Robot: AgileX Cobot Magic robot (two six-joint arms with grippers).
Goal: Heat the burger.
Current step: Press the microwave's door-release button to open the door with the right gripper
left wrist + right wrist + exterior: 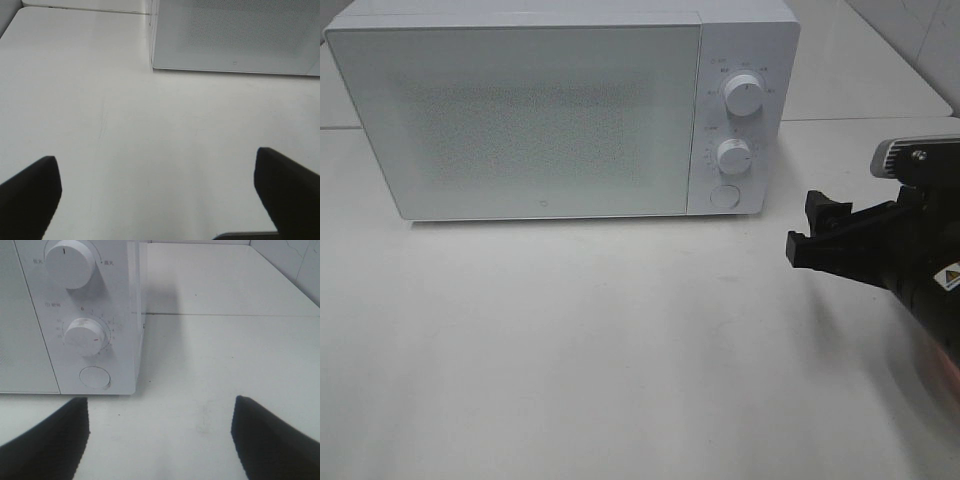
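**Oven shut, burger not in sight**
On the wide pale table (620, 350) the big white box microwave (520, 110) is shut, and the burger may be inside. The right gripper (160, 440) and the left gripper (160, 195) are both spread apart and empty. I think the controls come next: reach ahead of the right gripper to the small white timer knob (86, 336) or the round push button (95, 377).

Taken from high up in front, angled down across the closed white microwave (520, 110) and the pale table (570, 350), with the right gripper (808, 228) at the right edge. From the left wrist: low over the table, facing a lower corner of the door (235, 35). From the right wrist: close on the control panel (122, 295), timer knob (85, 337) and round button (95, 377), all shared with the high view.
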